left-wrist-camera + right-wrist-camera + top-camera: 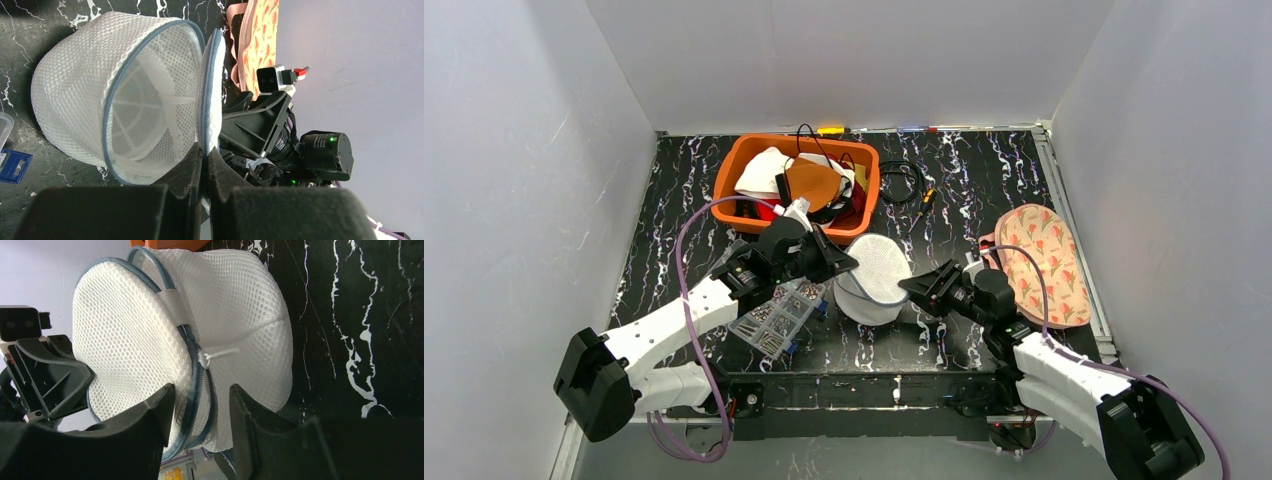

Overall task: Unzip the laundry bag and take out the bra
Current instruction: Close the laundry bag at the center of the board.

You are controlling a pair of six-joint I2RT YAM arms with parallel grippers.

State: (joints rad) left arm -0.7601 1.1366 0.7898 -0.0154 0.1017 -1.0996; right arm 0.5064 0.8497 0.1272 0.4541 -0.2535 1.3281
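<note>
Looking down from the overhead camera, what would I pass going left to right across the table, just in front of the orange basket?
Clear parts box → left hand → white mesh laundry bag → right hand → floral bra.

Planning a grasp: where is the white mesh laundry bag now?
Top view: the white mesh laundry bag lies mid-table between the left tool and the right tool, just below the orange plastic basket.

The laundry bag (874, 265) is mesh cloth, the table (984, 170) glossy.
</note>
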